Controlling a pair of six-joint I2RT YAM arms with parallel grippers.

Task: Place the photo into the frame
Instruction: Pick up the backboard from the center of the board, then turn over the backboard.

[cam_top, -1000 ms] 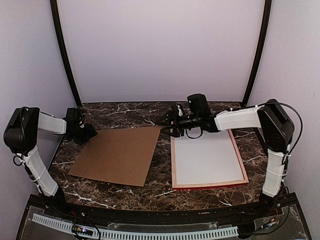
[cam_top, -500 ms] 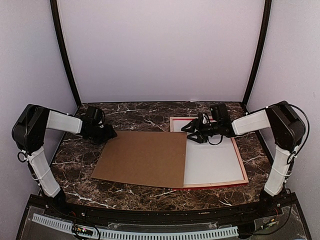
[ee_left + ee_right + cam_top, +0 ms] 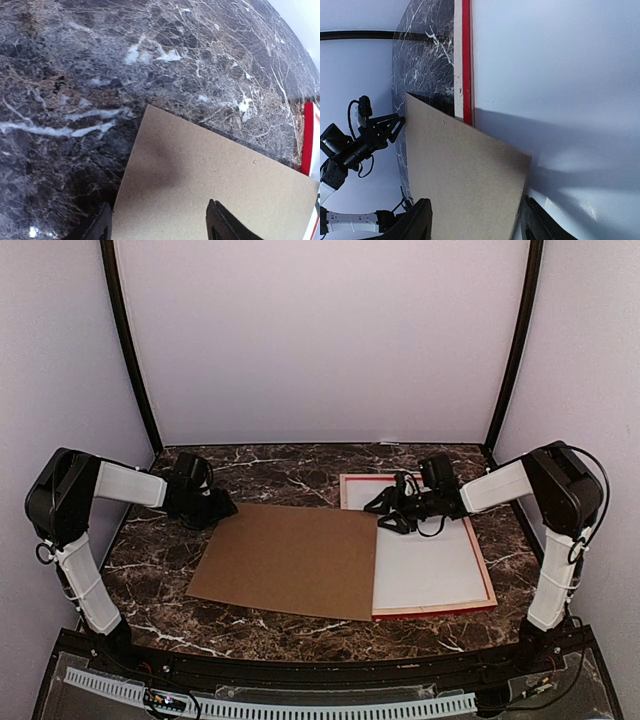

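The red frame [image 3: 440, 609] lies flat on the right half of the marble bench [image 3: 290, 468]. A plain white sheet fills its opening edge to edge. I take this sheet to be the photo [image 3: 425, 565], face down with its blank back up, though no printed side is visible to confirm it. If so, the main step looks done: the print sits inside the rails, square to them, with no corner riding up that I can see.

What remains appears to be closing the frame up. The brown backing board [image 3: 290, 558] is mostly over the bench to the left. Its right edge overlaps the frame, hiding the left rail and a strip of the white sheet. In the right wrist view the board's far corner is held up above the sheet just past the red rail [image 3: 466, 60]. The board is also slightly skewed, so it needs to go further right and be squared before it can drop between the rails.

The left claw [image 3: 222, 508] is at the board's far left corner. The right claw [image 3: 385, 512] is at its far right corner, over the frame. In both wrist views the jaws are spread wide with the board between them. Whether the fingertips press on the board I cannot tell.
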